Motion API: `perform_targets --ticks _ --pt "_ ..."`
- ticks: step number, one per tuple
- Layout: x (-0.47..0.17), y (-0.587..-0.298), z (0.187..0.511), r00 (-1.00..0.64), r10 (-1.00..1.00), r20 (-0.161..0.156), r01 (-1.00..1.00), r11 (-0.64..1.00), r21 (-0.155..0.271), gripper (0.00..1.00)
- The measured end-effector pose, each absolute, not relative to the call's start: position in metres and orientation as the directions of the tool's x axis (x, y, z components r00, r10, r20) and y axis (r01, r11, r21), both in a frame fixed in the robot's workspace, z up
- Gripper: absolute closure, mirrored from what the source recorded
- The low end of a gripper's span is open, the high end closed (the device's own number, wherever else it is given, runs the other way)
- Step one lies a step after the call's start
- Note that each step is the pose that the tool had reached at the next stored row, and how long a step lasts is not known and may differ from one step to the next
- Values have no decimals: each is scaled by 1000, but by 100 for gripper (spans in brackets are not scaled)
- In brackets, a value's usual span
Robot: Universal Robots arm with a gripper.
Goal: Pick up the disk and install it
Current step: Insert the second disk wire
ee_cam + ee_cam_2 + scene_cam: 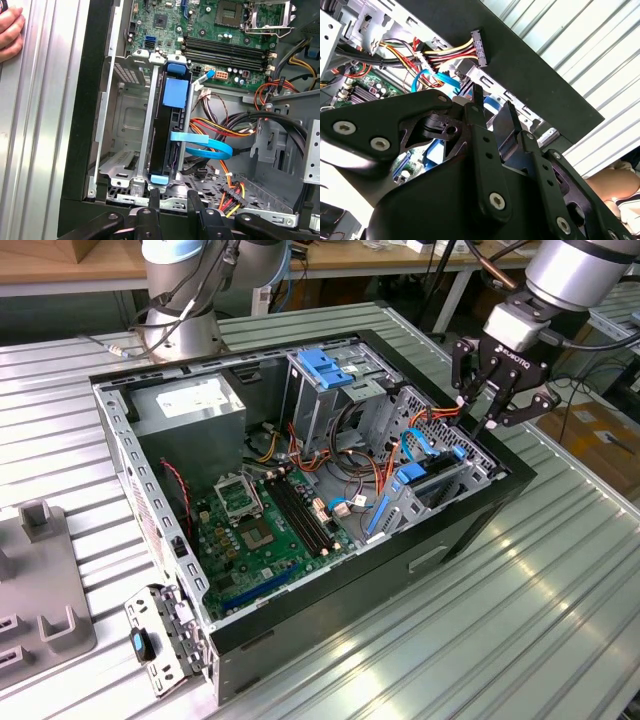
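The disk (167,130) stands on edge in a metal bay slot at the case's front corner, its dark body framed by a blue carrier with a blue tab on top. In the exterior view the disk (425,480) sits inside the case's right end. My gripper (482,412) hovers above the black case rim, just beyond that bay. Its fingers are open with nothing between them in both wrist views, where the gripper (173,196) (495,105) is a short way off the disk's blue end clip.
The open black computer case (480,520) lies on a ribbed metal table. Inside are a green motherboard (265,525), a grey power-supply box (190,405), a metal cage with a blue top (325,370), a blue flat cable (210,147) and coloured wires (220,127). A hand (10,30) rests on the table.
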State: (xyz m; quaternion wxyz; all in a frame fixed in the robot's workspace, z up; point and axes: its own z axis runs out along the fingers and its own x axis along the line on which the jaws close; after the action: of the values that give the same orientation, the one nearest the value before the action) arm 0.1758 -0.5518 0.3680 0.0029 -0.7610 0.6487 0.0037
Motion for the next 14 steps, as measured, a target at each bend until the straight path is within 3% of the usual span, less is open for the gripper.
perform_targets --ticks 14 --pt "181 -552 368 356 -934 -10 -935 -356 0 64"
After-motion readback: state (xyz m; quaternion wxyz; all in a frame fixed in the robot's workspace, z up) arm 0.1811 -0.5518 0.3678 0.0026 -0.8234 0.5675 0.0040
